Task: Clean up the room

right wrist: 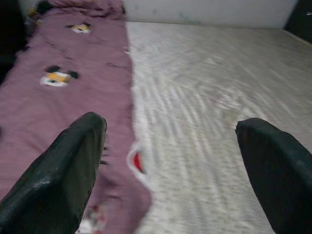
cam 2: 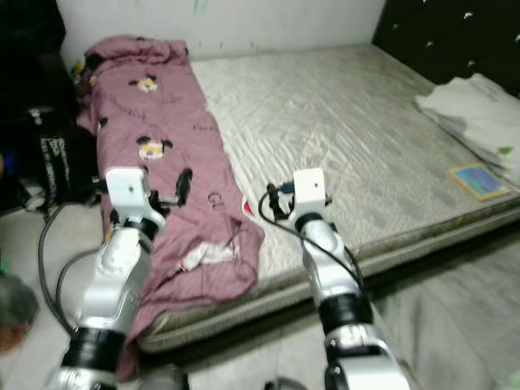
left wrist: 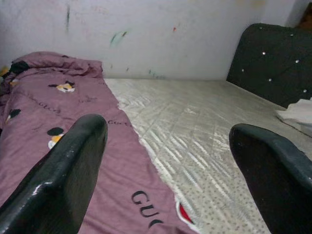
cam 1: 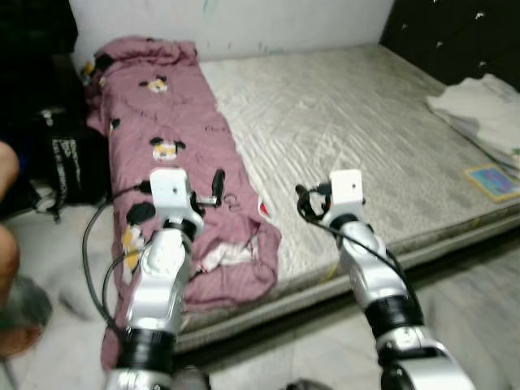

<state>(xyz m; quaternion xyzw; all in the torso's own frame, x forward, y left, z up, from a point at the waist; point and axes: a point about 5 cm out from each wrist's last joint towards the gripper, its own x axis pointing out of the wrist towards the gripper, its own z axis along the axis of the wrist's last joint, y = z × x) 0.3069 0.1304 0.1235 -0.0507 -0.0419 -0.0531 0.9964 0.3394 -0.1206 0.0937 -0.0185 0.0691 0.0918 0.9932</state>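
- Blanket point(cam 1: 175, 146), mauve with cartoon mouse prints and "GUCCI" lettering, lies in a long strip along the mattress's left side, directly under and ahead of the left gripper point(left wrist: 168, 161); its near end is rumpled and spills over the mattress edge toward the floor, below that gripper's arm.
- Left gripper hovers above the blanket's lower part with its two black fingers point(left wrist: 63, 175) spread wide, nothing between them.
- Right gripper point(right wrist: 175, 165) hovers beside the blanket's inner edge, over the bare mattress point(cam 1: 341, 122); its fingers point(right wrist: 58, 170) are also spread wide and hold nothing. Both fingers sit over the quilted grey surface.
- A small red and white tag or patch point(right wrist: 138, 162) shows at the blanket's edge, just ahead of the right gripper and between the two grippers.
- Folded white cloth point(cam 1: 479, 110) rests on the mattress well off to the right gripper's right, near a dark tufted headboard point(cam 1: 455, 32).
- A colourful flat card or booklet point(cam 1: 492, 180) lies just nearer than that cloth.
- A black bag point(cam 1: 69, 158) stands on the floor to the left gripper's left, beside the bed.
- Part of a person point(cam 1: 6, 244) shows farther left.
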